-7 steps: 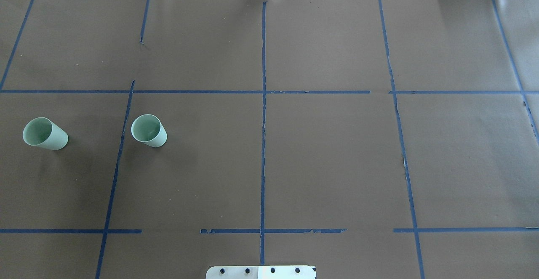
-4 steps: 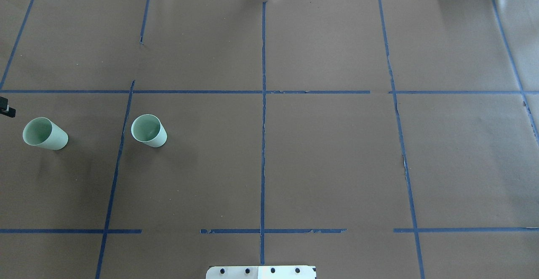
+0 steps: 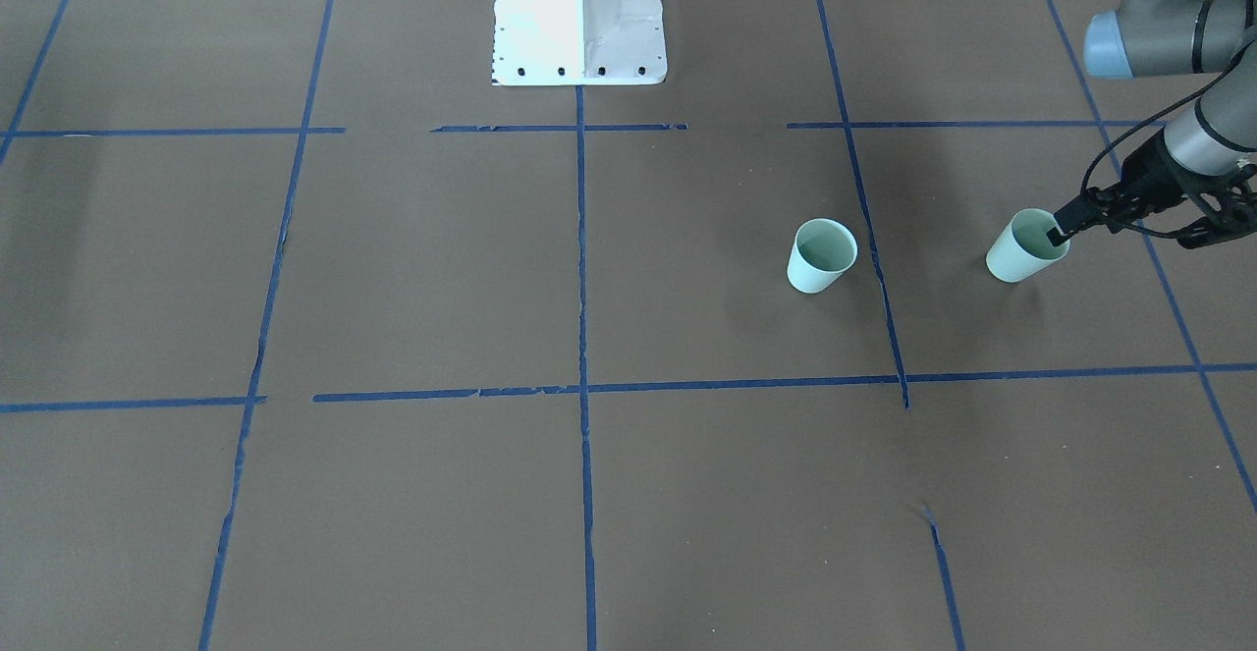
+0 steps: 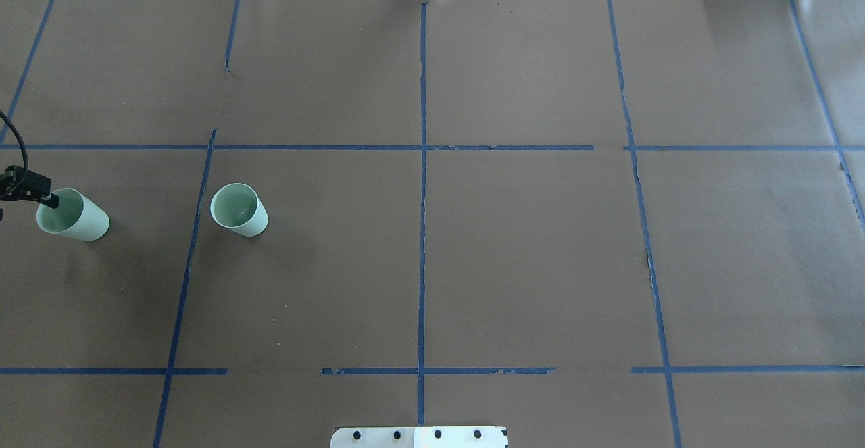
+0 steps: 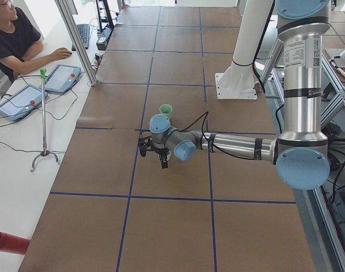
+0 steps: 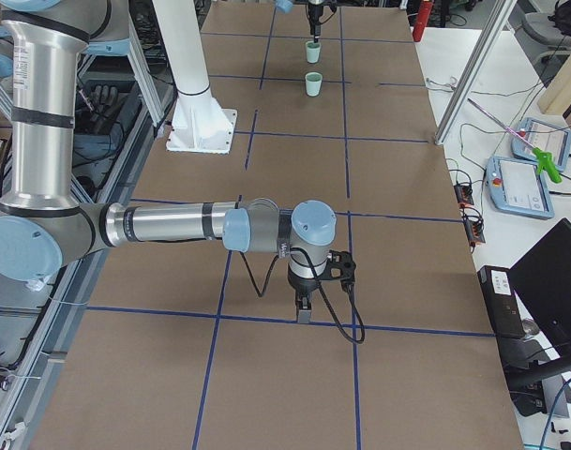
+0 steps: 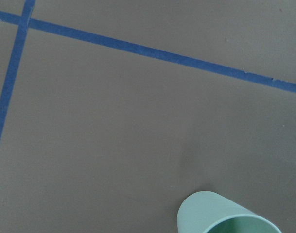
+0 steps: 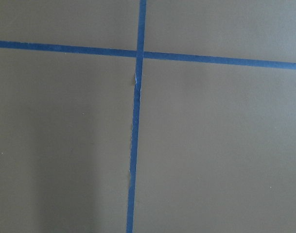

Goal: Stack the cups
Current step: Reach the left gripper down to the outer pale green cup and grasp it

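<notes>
Two pale mint-green cups stand upright and apart on the brown table. The outer cup (image 4: pixel 78 219) (image 3: pixel 1021 253) is near the table's left end. The inner cup (image 4: pixel 238 209) (image 3: pixel 821 255) stands a short way to its right. My left gripper (image 3: pixel 1120 237) is open and empty, with one fingertip (image 4: pixel 48 198) (image 3: pixel 1057 235) just over the outer cup's rim. The left wrist view shows that cup's rim (image 7: pixel 225 216) at its bottom edge. My right gripper (image 6: pixel 304 305) hangs over bare table far from the cups, and it is open.
Blue tape lines (image 4: pixel 422 164) split the brown table cover into squares. The robot's white base (image 3: pixel 579 13) stands at the near edge. An operator (image 5: pixel 13 39) with tablets (image 5: pixel 62 77) sits beyond the far edge, next to a thin stand (image 5: pixel 43 122).
My left gripper has come in from the left edge of the overhead view and moved over the outer cup's rim. Both cups stand where they were.
</notes>
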Controlling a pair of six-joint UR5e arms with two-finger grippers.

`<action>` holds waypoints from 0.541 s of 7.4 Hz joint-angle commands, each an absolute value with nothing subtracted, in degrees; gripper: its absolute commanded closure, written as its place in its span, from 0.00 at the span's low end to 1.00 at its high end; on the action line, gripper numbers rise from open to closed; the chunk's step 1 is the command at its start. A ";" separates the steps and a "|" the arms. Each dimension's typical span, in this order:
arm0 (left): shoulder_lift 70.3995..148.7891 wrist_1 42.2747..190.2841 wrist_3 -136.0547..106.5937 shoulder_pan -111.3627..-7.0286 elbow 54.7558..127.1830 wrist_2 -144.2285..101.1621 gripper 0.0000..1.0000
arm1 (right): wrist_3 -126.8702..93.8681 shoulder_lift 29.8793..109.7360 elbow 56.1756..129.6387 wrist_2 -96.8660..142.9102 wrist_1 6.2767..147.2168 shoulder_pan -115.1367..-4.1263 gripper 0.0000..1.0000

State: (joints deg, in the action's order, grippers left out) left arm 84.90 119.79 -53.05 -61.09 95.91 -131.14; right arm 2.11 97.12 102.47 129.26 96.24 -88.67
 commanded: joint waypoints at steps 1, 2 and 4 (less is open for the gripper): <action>84.90 119.79 -53.26 -59.59 95.54 -131.04 0.28 | 2.11 97.12 102.39 129.20 96.24 -88.68 0.00; 84.90 119.79 -53.44 -59.59 95.54 -131.04 0.84 | 2.11 97.12 102.39 129.20 96.24 -88.68 0.00; 85.25 119.71 -58.92 -59.50 95.54 -130.96 1.00 | 2.11 97.12 102.48 129.29 96.24 -88.68 0.00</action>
State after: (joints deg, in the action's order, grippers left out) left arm 84.94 119.74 -54.75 -59.60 95.66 -131.07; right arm 2.11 97.12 102.41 129.25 96.24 -88.68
